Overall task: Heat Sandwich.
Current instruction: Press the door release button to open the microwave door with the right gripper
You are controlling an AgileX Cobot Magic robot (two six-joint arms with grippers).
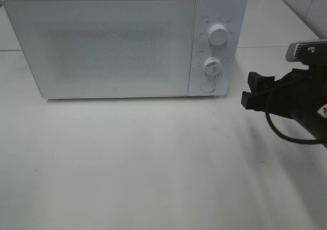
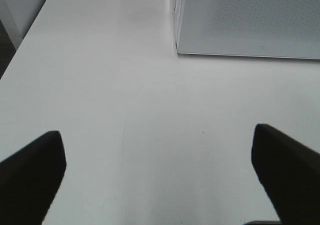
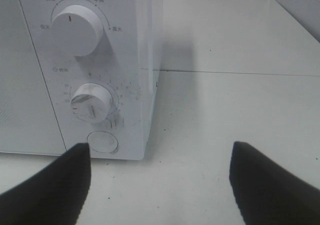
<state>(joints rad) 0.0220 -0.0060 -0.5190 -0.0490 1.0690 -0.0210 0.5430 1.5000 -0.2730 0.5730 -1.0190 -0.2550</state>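
Right claw [image 1: 249, 90], black, jaws spread wide, nothing between them; poised above white desk [image 1: 153, 163], near control-panel end of microwave [image 1: 117, 41]. Left claw [image 2: 159, 180], likewise wide and holding nothing, over desk near microwave's opposite front corner. Microwave white, door shut; upper dial [image 1: 218, 35], lower dial [image 1: 212, 65], round button [image 1: 207, 86] on panel. Sandwich: out of sight; location cannot be told.
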